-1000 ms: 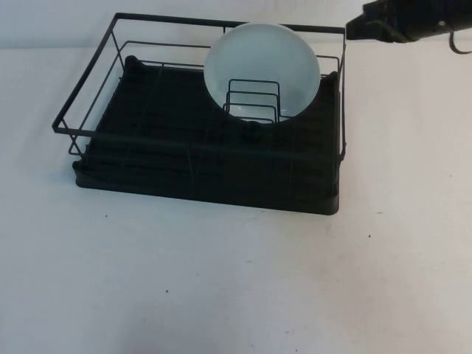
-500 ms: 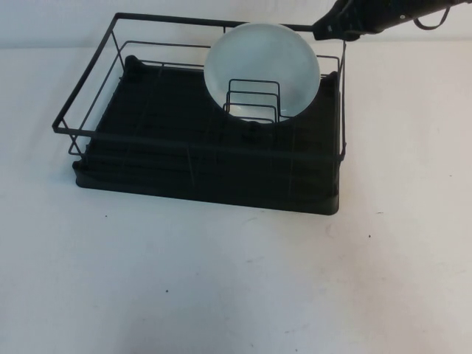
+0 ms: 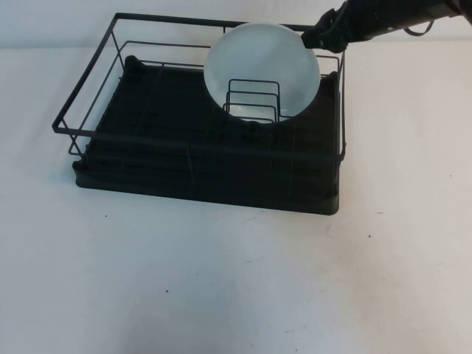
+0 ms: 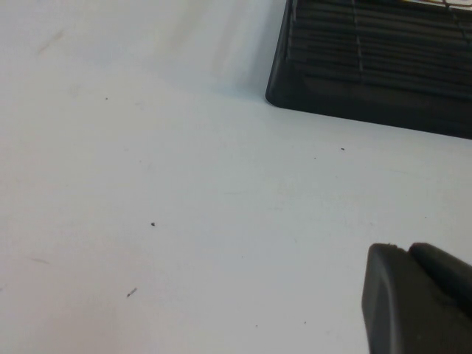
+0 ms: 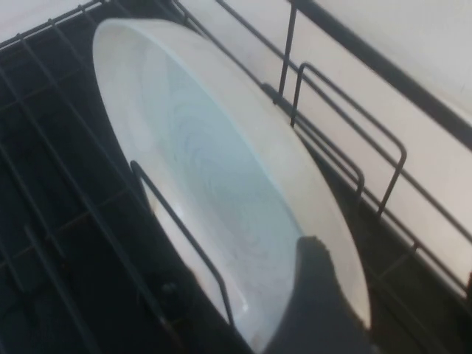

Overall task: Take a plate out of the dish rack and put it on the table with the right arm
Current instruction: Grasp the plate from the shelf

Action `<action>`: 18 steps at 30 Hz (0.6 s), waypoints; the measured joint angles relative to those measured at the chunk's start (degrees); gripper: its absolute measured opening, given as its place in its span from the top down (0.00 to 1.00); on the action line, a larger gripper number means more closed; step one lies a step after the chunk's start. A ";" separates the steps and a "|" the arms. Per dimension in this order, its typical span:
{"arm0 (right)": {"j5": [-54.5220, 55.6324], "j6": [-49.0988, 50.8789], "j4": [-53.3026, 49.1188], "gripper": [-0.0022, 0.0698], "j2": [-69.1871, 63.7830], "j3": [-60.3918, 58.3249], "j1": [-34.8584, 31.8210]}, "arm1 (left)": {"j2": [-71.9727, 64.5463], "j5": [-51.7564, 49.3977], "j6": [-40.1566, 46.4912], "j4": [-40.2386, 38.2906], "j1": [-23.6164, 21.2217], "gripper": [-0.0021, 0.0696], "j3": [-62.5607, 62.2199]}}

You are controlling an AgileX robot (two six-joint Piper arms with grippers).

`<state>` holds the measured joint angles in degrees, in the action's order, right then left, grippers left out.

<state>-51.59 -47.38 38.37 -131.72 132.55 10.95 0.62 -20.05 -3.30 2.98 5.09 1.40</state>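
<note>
The dish rack (image 3: 206, 140) is sitting on the far half of the table (image 3: 236, 280), its long front side running roughly parallel to the table's near edge, its black ribbed drip tray resting flat on the white surface; the plate (image 3: 262, 70) is standing on edge in the rack's far right corner, leaning behind the small upright wire dividers (image 3: 253, 99), its face turned toward the near edge. The right arm (image 3: 383, 15) is reaching in from the table's far right corner, and the right gripper (image 3: 318, 37) is sitting at the plate's upper right rim, over the rack's top wire; in the right wrist view one dark finger (image 5: 317, 302) is lying against the face of the plate (image 5: 221, 184) close to its rim, while the other finger is out of view; the gripper is part open and is not clamping the plate. The plate is not lifted; its lower part is sitting down among the dividers.

The left gripper (image 4: 420, 302) is appearing only in the left wrist view, as a dark block hovering over bare table (image 4: 147, 184) off a corner of the drip tray (image 4: 369, 66); it is closed; a few small dark specks are dotting the white surface nearby.
</note>
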 joint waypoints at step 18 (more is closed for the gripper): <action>2.24 -1.44 1.01 0.44 -1.78 0.38 1.08 | 0.00 0.00 0.00 0.00 0.00 0.98 0.00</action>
<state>-49.36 -48.82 39.38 -133.50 132.93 12.02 0.62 -20.05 -3.30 2.98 5.09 1.40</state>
